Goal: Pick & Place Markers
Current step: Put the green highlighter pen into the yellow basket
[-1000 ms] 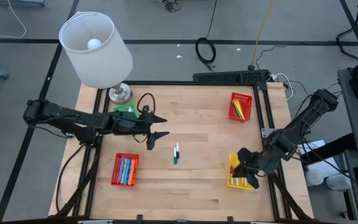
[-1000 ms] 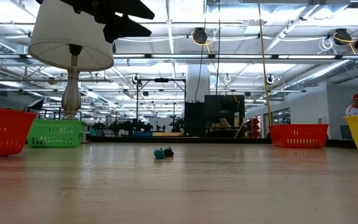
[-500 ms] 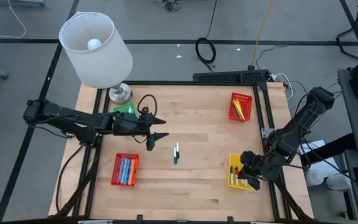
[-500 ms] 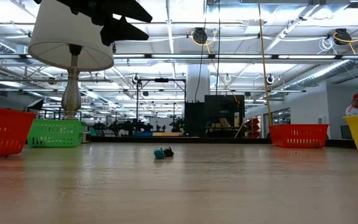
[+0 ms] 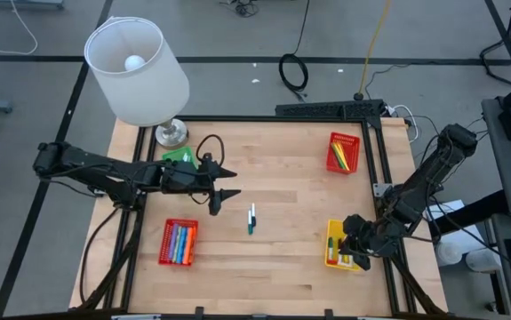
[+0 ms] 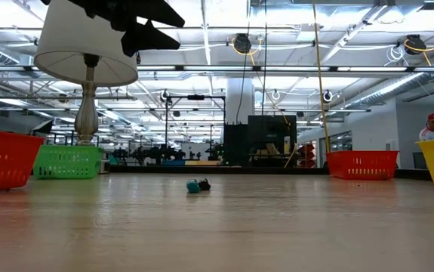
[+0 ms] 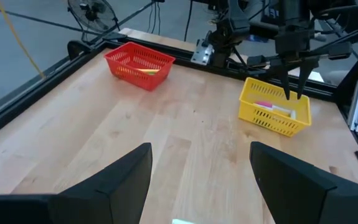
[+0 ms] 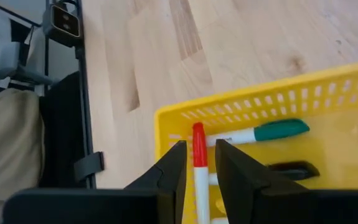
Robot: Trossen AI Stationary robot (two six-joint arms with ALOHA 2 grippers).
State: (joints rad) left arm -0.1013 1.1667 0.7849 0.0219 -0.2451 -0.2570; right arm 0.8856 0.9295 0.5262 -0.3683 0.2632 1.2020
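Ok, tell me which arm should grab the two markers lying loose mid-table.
Left. The left gripper hangs open just beside the loose markers, empty. The right gripper is over the yellow basket at the table's edge, its fingers part open above a red marker.

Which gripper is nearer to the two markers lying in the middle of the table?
Left. The left gripper hangs open beside the two loose markers, a short way off. The right gripper is over the yellow basket near the table's right edge.
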